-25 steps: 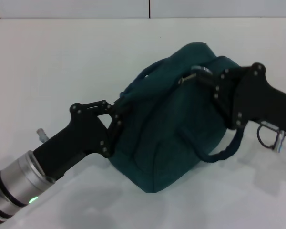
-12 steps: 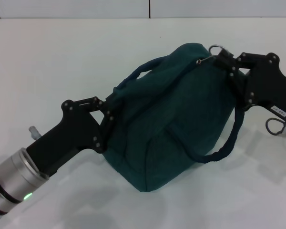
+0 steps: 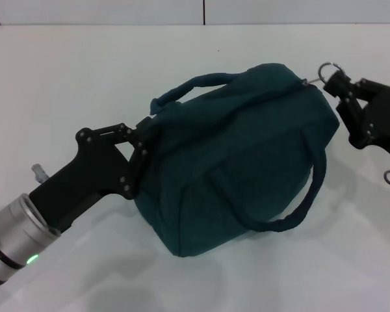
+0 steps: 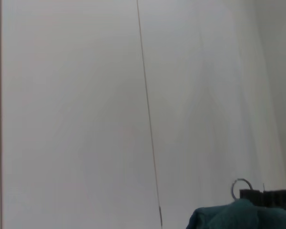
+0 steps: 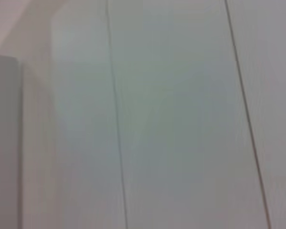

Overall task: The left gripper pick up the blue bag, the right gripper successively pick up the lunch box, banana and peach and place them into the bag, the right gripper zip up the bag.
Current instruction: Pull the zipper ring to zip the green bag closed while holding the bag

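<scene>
My right gripper [image 3: 335,83] is at the far right end of the blue bag [image 3: 240,162], its fingertips pinched on the zipper's metal ring pull [image 3: 327,69], which stands up just above them at the very end of the zipper line. The body of that gripper runs off to the right, with a small white label showing near the frame edge.

My left gripper [image 3: 145,148] is on the near left, clamped on the fabric at the bag's left end, just under where one padded loop handle [image 3: 192,88] arches across the top. Behind it my silver wrist with its green light reaches down toward the near left corner.

The bag lies on the white table [image 3: 84,78] between my two grippers, tilted so its right end sits farther and higher. Its zipper seam looks closed along the top. The second handle [image 3: 299,201] hangs down the near right side in a loose loop. The lunch box, banana and peach cannot be seen.

The left wrist view catches only a corner of teal fabric and the ring pull [image 4: 241,187] against a pale wall; the right wrist view shows only pale panels.
</scene>
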